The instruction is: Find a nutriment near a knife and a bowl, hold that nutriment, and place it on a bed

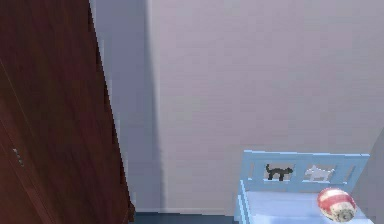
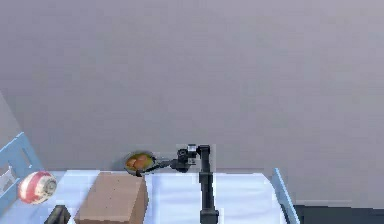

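Food (image 2: 138, 160), round and brown, hangs held at the tool (image 2: 153, 166), clear of the bed (image 2: 240, 192); probably light, firm, gripped by its edge.

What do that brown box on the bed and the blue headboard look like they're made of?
The brown box looks like cardboard: plain matte tan faces with crisp edges. The blue headboard looks like painted wood, smooth and evenly light blue; moulded plastic is possible too.
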You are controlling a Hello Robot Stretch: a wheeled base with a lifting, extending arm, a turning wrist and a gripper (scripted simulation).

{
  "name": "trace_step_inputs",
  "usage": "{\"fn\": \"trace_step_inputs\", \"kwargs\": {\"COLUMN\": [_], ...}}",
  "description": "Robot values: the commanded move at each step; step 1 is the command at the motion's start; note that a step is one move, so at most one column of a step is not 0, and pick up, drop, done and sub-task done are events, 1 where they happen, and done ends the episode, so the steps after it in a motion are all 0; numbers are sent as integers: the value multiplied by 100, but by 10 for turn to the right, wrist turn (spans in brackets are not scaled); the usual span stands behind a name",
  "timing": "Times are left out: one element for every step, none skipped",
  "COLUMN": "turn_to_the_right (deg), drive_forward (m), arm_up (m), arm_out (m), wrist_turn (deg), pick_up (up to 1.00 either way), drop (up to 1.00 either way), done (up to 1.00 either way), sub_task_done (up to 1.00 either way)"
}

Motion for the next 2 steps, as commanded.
{"fn": "trace_step_inputs", "kwargs": {"turn_to_the_right": [0,0], "drive_forward": [0,0], "arm_up": [-32,0], "arm_out": [0,0], "wrist_turn": [0,0], "pick_up": [0,0], "drop": [0,100], "done": [0,0], "sub_task_done": [0,0]}}
